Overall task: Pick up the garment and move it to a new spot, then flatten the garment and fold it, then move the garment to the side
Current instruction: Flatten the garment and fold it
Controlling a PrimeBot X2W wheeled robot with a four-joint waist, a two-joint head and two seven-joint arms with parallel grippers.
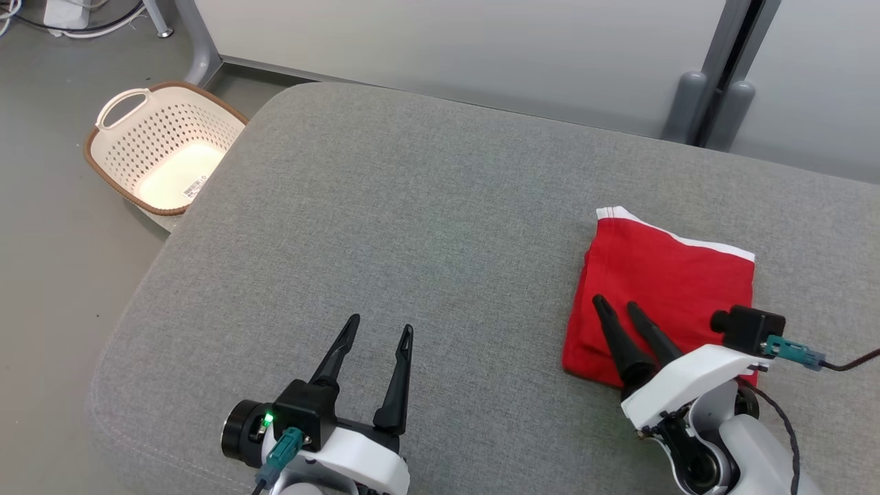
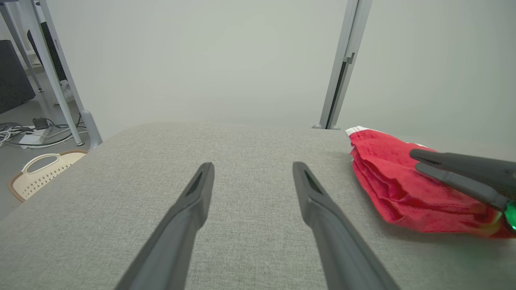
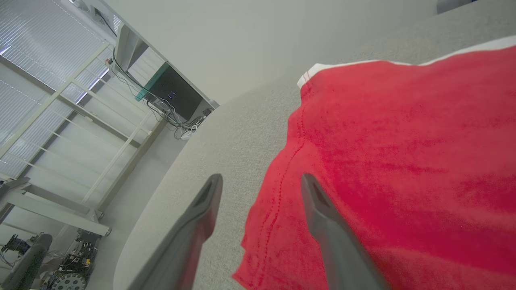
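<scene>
Closest in, the left gripper sits over the near middle of the grey pad, fingers spread wide with nothing between them. Its wrist view has the same story: two dark fingers apart, just bare pad under the left gripper.

Over on the near right, the right gripper points up and to the left across the near-left part of the garment. Its fingers are parted too, not pinching anything. From its own wrist, the right gripper straddles the garment's left hem: one finger over grey pad, the other over red cloth. Can't tell if the tips actually touch the fabric. The left wrist view shows the right gripper low over the garment, which is stacked in a few layers.

The garment itself is red with a white band along its far edge, folded into a rough square, lying on the right side of the pad, well apart from the left gripper.

Farther off to the left, a cream basket with a brown rim stands on the floor beside the pad's far-left corner. Beyond the pad there's a pale wall, with two grey posts at the far right.
</scene>
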